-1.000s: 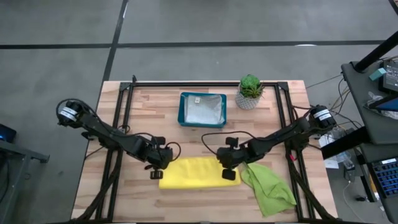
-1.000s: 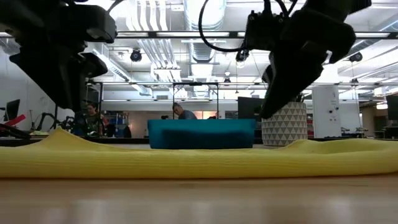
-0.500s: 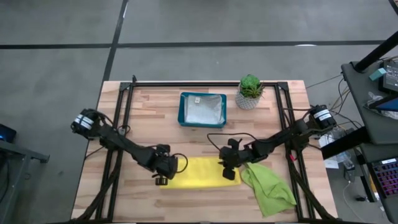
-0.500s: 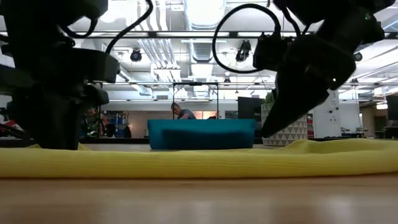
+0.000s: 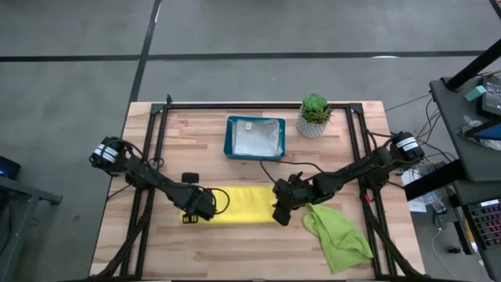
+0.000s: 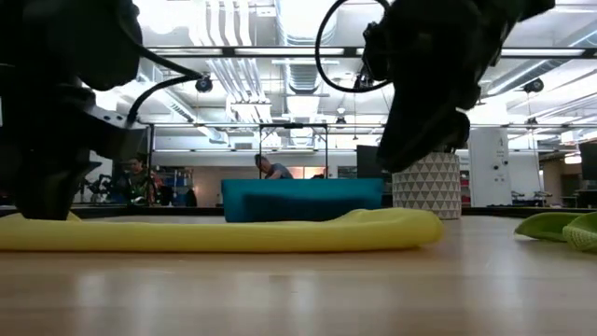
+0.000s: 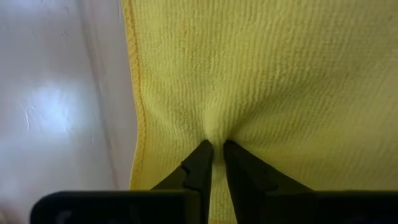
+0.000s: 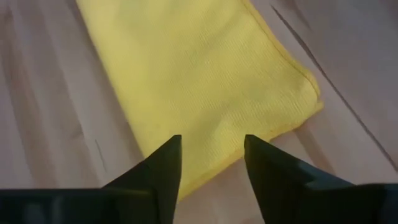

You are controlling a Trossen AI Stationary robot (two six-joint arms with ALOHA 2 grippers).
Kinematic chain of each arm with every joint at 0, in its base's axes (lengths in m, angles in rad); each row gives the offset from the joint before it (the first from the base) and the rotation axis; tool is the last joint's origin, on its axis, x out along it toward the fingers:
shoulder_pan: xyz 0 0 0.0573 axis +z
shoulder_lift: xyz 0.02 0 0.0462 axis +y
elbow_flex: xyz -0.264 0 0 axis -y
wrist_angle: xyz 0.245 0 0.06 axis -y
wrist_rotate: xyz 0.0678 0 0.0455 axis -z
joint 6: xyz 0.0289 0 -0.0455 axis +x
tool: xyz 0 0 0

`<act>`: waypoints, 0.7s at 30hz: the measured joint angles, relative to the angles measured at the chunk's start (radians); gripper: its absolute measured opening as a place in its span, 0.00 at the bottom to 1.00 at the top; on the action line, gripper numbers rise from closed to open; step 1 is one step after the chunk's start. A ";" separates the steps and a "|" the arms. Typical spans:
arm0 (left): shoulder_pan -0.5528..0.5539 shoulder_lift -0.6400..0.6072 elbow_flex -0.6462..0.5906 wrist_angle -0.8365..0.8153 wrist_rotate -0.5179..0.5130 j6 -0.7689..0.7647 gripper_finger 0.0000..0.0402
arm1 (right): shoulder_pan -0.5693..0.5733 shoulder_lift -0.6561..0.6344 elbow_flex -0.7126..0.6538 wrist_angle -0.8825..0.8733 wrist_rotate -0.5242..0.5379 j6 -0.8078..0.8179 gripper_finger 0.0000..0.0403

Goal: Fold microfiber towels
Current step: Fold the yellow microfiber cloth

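Folded yellow microfiber towel (image 5: 244, 204) lies on the wooden table (image 5: 258, 254) between both arms; the left tool (image 7: 214, 163) pinches its end, the right tool (image 8: 211, 163) hovers spread over its other end, beside a lime green cloth (image 5: 338, 233).

one camera looks straight down; one sits low, level across the table (image 5: 258, 251); both wrist cameras hang close over the same yellow towel (image 5: 244, 204).

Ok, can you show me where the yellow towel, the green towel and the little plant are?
yellow towel (image 5: 243, 205), high view, middle of the folded strip.
green towel (image 5: 338, 235), high view, middle of the crumpled cloth.
little plant (image 5: 315, 108), high view, its leafy top.
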 joint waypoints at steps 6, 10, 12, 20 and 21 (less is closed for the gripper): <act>0.000 -0.016 0.000 0.010 0.000 0.000 0.08 | 0.003 0.017 0.000 0.036 0.058 0.049 0.48; 0.000 -0.016 -0.001 0.011 -0.003 0.000 0.08 | 0.006 0.063 -0.027 0.106 0.069 0.011 0.42; 0.000 -0.016 -0.001 0.011 -0.004 0.000 0.08 | 0.006 0.096 -0.040 0.142 0.070 0.010 0.36; 0.000 -0.021 -0.035 0.010 -0.008 0.000 0.08 | 0.017 0.069 -0.042 -0.036 0.282 0.061 0.04; 0.000 -0.022 -0.041 0.009 -0.009 -0.001 0.08 | 0.025 0.054 -0.044 -0.036 0.289 0.059 0.03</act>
